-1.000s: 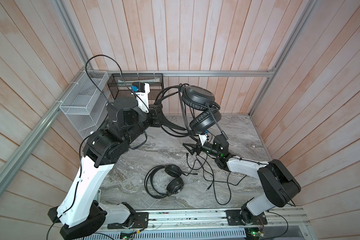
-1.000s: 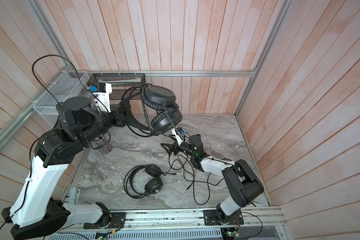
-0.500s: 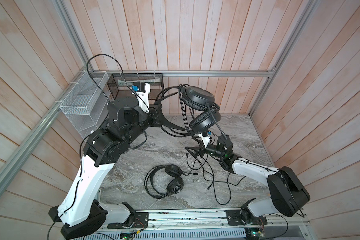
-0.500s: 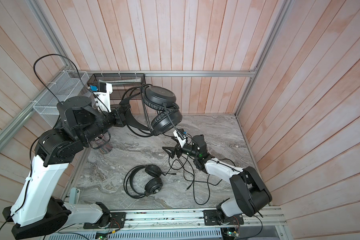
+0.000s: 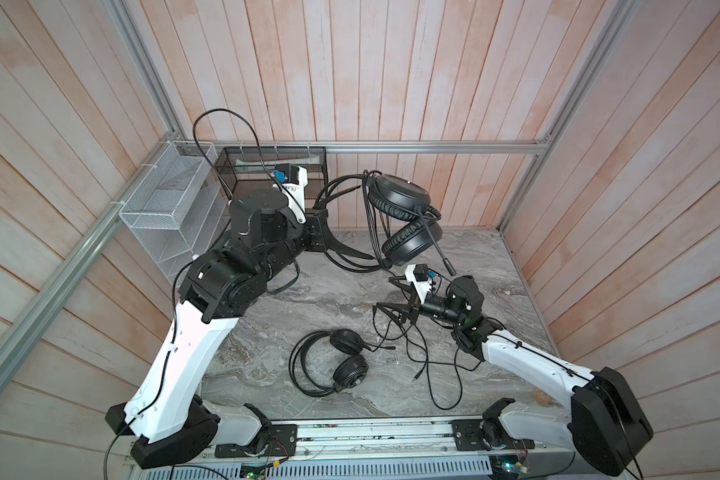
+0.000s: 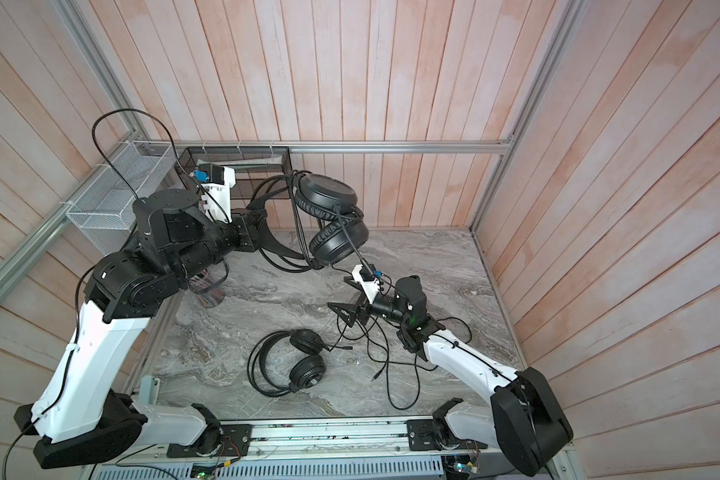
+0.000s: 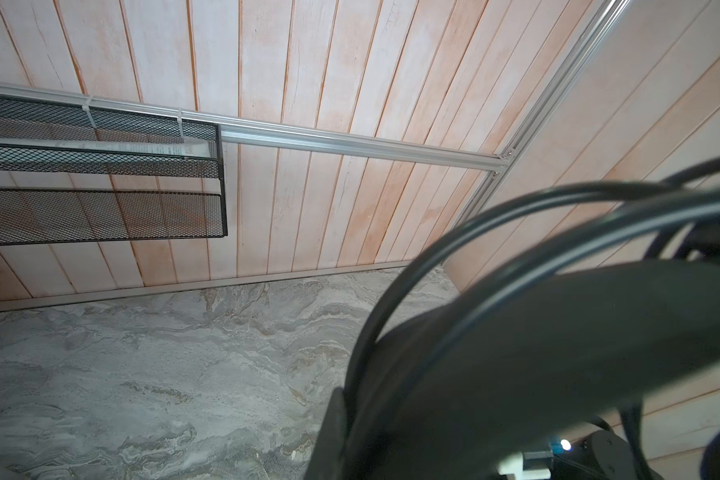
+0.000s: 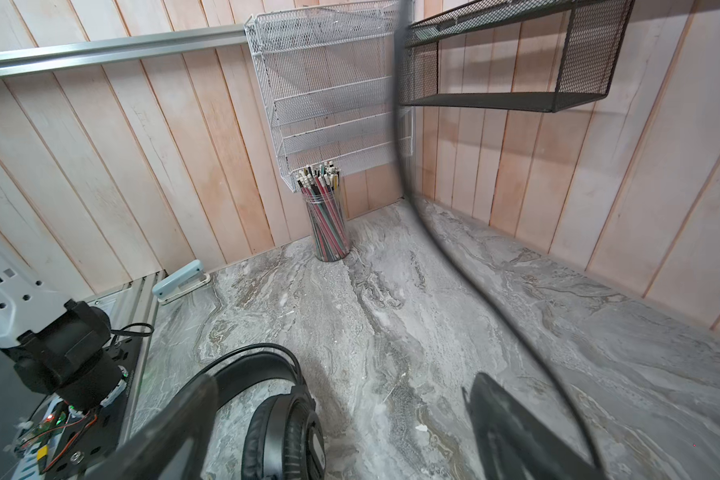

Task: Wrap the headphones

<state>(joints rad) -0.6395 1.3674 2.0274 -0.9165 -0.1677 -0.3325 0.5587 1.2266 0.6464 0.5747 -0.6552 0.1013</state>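
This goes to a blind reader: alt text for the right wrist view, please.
The open right gripper hovers over a marbled table, headphones lying below and a thin black cable hanging close in front. A jar of pencils stands in the corner.

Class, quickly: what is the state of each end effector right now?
Left end effector: closed on the headband of the raised headphones.
Right end effector: open, gripping nothing.

White arm shells (image 5: 175,365) on black joint housings (image 5: 221,282); thin black cable (image 5: 221,110) arcing above; white wrist-camera mounts (image 5: 296,185), blue plugs.
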